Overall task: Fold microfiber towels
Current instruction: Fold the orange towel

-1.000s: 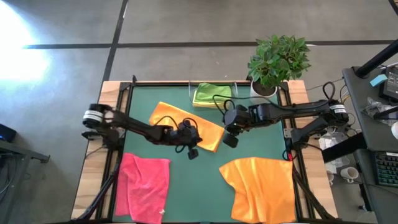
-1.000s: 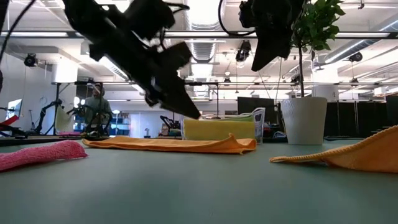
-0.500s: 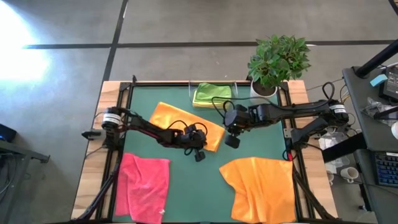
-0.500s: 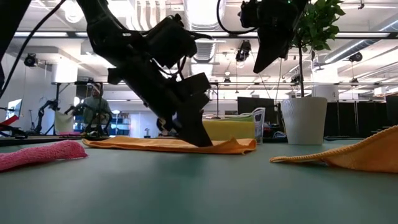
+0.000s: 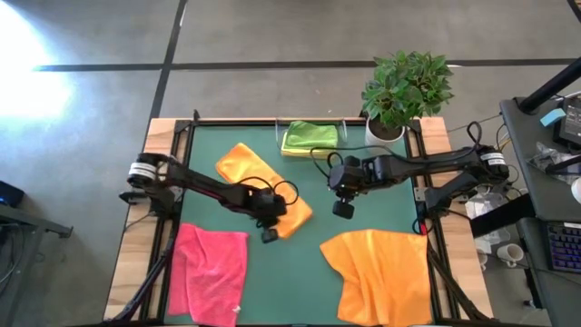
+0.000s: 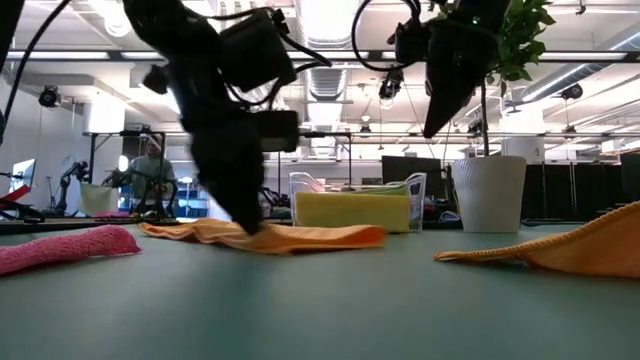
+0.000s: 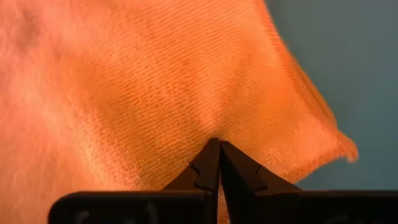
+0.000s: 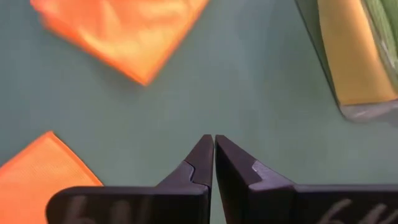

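- High view: left tool (image 5: 270, 234) is closed at the near-right corner of the orange towel (image 5: 250, 173) in mid-tabletop; whether it pinches cloth, can't tell.
- Right tool (image 5: 343, 209) is closed, empty, hovering over the green mat (image 5: 309, 263).
- Risk: soft, limp pile may bunch or slip, giving a skewed fold.
- Second orange towel (image 5: 381, 272) lies rumpled near right; pink towel (image 5: 211, 269) near left; lime and yellow towels (image 5: 309, 136) stacked at far edge.
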Available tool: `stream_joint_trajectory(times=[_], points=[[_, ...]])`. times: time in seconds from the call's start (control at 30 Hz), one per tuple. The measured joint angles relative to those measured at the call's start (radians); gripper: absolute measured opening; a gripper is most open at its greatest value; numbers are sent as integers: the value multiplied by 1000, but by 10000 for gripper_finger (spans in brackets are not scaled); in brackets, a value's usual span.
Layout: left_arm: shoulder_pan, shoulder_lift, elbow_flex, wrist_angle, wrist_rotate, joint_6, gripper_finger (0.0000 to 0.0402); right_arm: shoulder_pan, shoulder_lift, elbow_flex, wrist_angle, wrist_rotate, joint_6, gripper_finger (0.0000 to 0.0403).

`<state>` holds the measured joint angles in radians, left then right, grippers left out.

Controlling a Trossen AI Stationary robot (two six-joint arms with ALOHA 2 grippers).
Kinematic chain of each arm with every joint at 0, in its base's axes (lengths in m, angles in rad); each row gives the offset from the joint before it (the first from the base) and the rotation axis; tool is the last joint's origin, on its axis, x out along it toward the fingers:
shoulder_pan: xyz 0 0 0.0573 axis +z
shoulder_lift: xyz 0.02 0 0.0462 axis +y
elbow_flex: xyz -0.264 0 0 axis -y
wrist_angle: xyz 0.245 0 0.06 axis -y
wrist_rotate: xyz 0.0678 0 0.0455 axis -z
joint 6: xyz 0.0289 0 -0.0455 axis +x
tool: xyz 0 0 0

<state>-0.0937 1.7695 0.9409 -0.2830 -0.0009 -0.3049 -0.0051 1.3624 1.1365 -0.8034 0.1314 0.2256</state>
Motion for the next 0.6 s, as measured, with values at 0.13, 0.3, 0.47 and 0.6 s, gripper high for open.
stream_joint_trajectory(times=[0.13, 0.3, 0.47, 0.6], points=[[0, -106, -12, -210, 5, 47, 0, 0, 0, -28, 8, 0, 0, 9], [-1, -242, -3, -353, -1, 55, 0, 0, 0, -56, 51, -1, 0, 9], [-17, -336, 18, -447, -14, 22, 0, 1, 0, -58, 108, -10, -73, 11], [-57, -365, 29, -451, -53, -29, 0, 0, 0, -58, 158, -60, -118, 30]])
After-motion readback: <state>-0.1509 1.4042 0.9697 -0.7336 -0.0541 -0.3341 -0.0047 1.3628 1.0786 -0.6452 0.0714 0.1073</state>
